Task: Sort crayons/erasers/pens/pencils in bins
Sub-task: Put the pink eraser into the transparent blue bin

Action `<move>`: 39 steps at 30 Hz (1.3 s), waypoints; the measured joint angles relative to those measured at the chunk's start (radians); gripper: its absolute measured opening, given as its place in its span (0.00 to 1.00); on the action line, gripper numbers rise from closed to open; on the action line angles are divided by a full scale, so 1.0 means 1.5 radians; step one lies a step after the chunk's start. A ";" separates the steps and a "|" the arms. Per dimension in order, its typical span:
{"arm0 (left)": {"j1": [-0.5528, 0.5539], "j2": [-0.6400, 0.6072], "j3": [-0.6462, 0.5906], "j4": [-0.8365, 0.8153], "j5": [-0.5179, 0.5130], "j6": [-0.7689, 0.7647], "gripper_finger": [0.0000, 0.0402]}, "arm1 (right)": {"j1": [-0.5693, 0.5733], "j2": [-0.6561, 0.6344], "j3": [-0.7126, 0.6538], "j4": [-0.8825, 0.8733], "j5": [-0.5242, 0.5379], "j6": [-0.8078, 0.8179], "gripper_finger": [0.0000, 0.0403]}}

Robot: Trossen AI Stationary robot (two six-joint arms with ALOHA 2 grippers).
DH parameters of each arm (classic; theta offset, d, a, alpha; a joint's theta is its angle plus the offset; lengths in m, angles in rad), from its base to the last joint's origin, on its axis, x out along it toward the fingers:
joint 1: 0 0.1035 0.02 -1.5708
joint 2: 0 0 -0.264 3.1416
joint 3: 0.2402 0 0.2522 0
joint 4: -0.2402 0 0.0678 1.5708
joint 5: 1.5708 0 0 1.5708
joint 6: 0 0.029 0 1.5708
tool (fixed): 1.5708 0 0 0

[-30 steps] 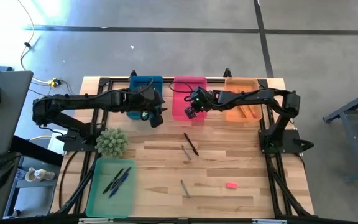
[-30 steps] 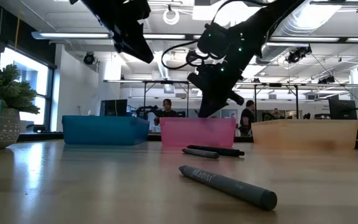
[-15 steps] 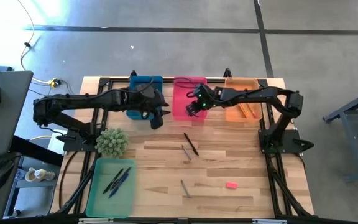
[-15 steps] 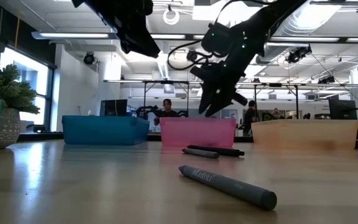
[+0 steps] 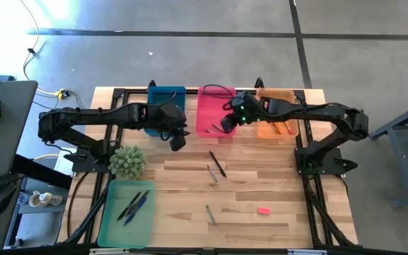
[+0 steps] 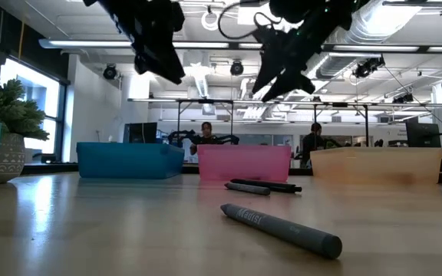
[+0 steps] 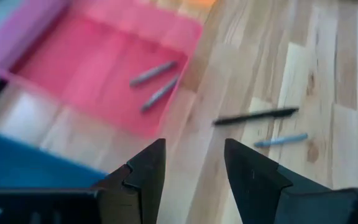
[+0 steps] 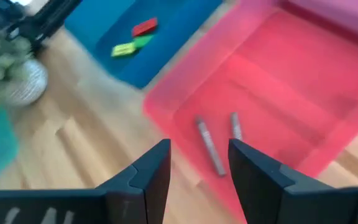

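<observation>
My right gripper [image 5: 227, 126] [image 8: 197, 165] hangs open and empty over the near edge of the pink bin [image 5: 214, 106], where two grey crayons [image 8: 210, 148] lie on the floor. My left gripper [image 5: 178, 140] [image 7: 194, 168] is open too, above the table just in front of the blue bin [image 5: 166, 99], which holds erasers [image 8: 134, 38]. A black pen [image 5: 217, 164] and a crayon [image 5: 211, 173] lie on the table's middle. Another crayon [image 5: 210, 214] and a pink eraser [image 5: 263, 210] lie nearer the front. Pens [image 5: 134, 205] lie in the green bin [image 5: 119, 230]; pencils [image 5: 283, 126] in the orange bin [image 5: 273, 99].
A potted plant [image 5: 127, 161] stands at the table's left between the blue and green bins. Black frame rails run along the table's edges. Bare wood lies at the front right around the pink eraser.
My right gripper has risen above the pink bin, shifted a little toward the table's right edge, and opened.
</observation>
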 joint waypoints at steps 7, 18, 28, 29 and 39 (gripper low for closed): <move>-0.012 0.000 0.000 -0.053 0.010 -0.104 0.37 | 0.103 -0.015 0.000 -0.077 -0.005 -0.050 0.38; -0.078 0.000 0.000 -0.058 0.012 -0.189 0.37 | 0.260 -0.015 0.000 -0.298 -0.019 -0.087 0.38; -0.151 0.000 0.000 -0.153 -0.037 -0.314 0.37 | 0.421 -0.015 -0.051 -0.323 -0.050 0.008 0.38; -0.160 0.000 0.000 -0.171 -0.047 -0.329 0.37 | 0.438 -0.015 -0.058 -0.323 -0.053 0.032 0.38; -0.229 0.000 0.000 -0.229 -0.097 -0.423 0.37 | 0.579 -0.015 -0.067 -0.322 -0.015 0.239 0.38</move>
